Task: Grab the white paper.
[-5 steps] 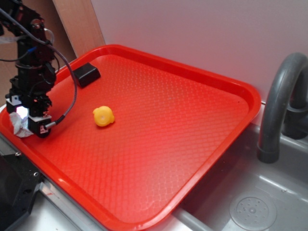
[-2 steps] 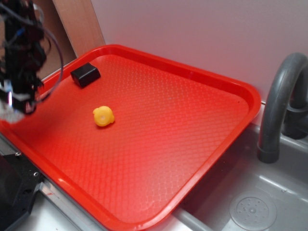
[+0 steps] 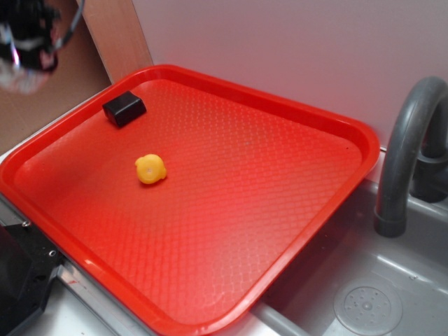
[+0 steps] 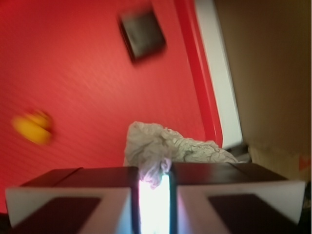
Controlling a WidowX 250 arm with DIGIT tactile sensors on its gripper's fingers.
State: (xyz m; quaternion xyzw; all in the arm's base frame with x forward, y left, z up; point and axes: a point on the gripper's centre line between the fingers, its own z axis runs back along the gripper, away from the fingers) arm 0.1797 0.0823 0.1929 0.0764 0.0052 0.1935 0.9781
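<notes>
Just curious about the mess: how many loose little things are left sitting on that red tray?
2. The yellow ball sits left of the red tray's middle, and the black block lies near its far left corner. The white paper isn't on it; the jaws hold it aloft.

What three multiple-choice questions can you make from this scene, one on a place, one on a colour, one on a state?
1. Where is the black block?
A. tray's far left corner
B. in the sink
C. beside the faucet

2. What colour is the ball?
A. blue
B. yellow
C. green

3. What is the gripper doing?
A. open, empty
B. shut on the ball
C. shut on the paper

Answers: 1 A, it sits by the tray rim there; 2 B, plainly yellow; 3 C, the wrist view shows the paper pinched.
</notes>
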